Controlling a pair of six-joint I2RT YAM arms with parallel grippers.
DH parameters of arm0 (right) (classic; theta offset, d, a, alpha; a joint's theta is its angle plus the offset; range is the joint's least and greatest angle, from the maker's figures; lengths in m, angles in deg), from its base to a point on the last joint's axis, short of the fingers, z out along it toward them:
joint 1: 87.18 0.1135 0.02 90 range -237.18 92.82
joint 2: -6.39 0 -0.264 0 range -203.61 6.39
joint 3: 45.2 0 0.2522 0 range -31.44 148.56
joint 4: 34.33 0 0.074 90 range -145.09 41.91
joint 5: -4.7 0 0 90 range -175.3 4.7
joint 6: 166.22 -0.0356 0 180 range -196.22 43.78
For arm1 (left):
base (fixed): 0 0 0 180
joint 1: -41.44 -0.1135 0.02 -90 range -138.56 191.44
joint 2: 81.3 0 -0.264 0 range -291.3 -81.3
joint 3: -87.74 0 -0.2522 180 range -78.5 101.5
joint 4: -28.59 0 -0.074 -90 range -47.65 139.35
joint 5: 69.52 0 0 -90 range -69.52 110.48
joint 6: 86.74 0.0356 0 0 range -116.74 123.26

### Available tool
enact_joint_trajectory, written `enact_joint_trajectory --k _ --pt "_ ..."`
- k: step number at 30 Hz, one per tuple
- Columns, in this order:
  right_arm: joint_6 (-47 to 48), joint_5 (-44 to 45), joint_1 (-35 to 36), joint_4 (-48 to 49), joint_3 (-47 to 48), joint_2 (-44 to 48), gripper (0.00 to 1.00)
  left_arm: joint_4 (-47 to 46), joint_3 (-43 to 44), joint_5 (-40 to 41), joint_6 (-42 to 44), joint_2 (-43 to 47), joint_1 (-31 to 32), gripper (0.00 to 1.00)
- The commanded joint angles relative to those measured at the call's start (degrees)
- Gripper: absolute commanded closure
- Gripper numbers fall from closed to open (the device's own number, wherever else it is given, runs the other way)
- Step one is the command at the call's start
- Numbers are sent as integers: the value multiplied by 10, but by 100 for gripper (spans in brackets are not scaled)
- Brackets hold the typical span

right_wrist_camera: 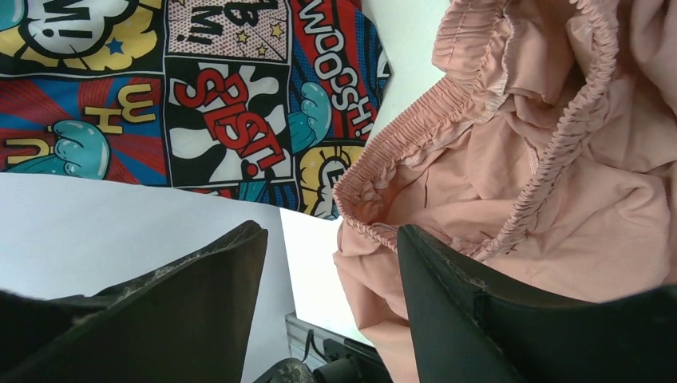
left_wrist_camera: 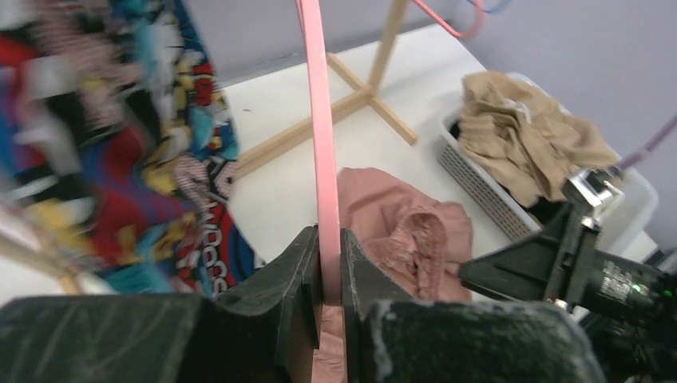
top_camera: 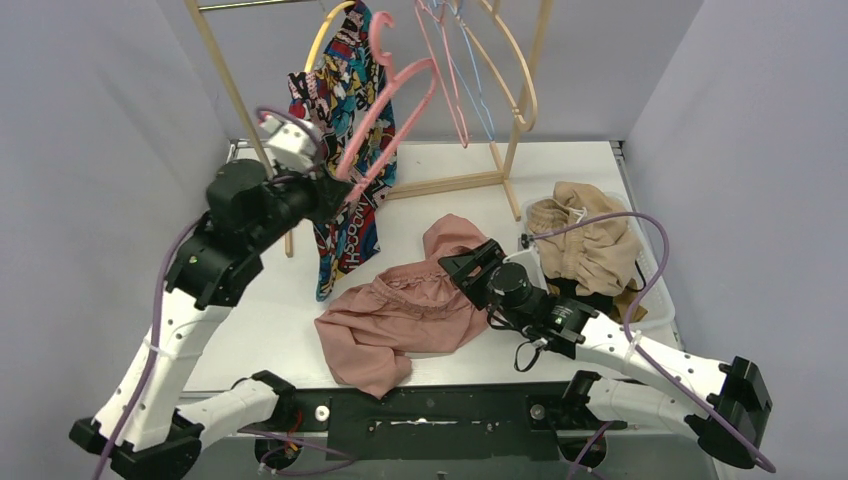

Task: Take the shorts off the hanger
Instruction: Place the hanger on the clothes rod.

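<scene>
Nearest the lens in the left wrist view, the left gripper [left_wrist_camera: 323, 271] has its jaws pressed onto the thin bar of a pink hanger [left_wrist_camera: 315, 120], which looks bare. The dusty pink shorts [top_camera: 400, 310] lie crumpled on the table [top_camera: 260, 320], off that hanger. The right gripper [right_wrist_camera: 331, 263] hovers low at their gathered waistband with jaws spread and nothing between them. The comic-print shorts [top_camera: 350, 210] hang from what seems a yellow hanger [top_camera: 325, 40] on the wooden rack [top_camera: 450, 183], just beside the left gripper, so 1 pair is left to free. A tan pair [top_camera: 585, 240] sits in the white basket [left_wrist_camera: 479, 183]. The cloth looks light, limp and non-fragile; it should drape and slip easily. The elastic waist is the thickest, firmest fold, likely the best hold, while the hanger may swing when pulled.
</scene>
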Motion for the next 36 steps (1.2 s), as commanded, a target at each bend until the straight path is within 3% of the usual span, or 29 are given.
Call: enact_joint_trajectory --k 1,5,11,17,27,32,36 --pt "-8 25 -7 21 -5 25 38 -58 43 229 56 -21 157 100" --pt "-9 27 -12 11 -14 45 38 -105 32 334 44 -10 193 100" --pt "-12 34 -18 -11 -30 76 37 -100 39 387 29 -5 204 100" --pt "-22 37 -22 -15 -42 88 36 -115 49 387 34 -18 227 100" --pt "-35 21 -30 2 -70 87 36 -173 90 544 99 -50 358 100" --pt "-38 15 -34 4 -74 87 35 -185 120 590 123 -76 365 100" --pt "-41 9 -35 12 -81 86 35 -198 159 578 146 -105 365 100"
